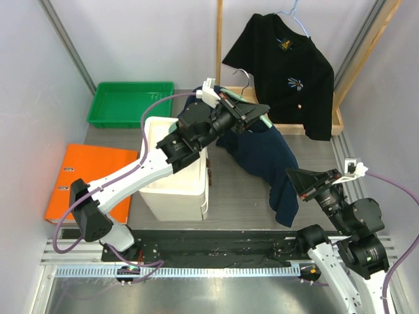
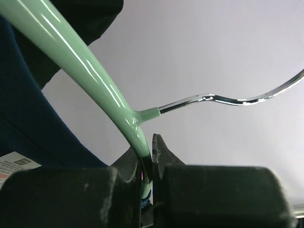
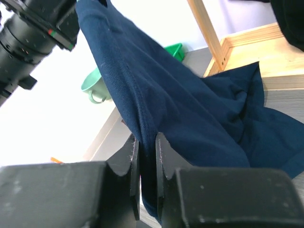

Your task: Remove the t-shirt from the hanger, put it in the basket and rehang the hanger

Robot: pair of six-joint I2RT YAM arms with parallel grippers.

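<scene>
Your left gripper (image 2: 147,164) had its jaws pressed together on the mint-green hanger (image 2: 90,76), just below where the chrome hook (image 2: 228,99) joins it, and it held the hanger raised above the table, beside the white bin (image 1: 173,180). Your right gripper (image 3: 147,152) was pinching a fold of the navy t-shirt (image 1: 258,154), which hung from that hanger and draped down across the table toward the right arm. Behind them a black shirt (image 1: 288,69) hung on its own hanger from the wooden rack (image 1: 219,39), with a green tray (image 1: 127,103) well off to the left
</scene>
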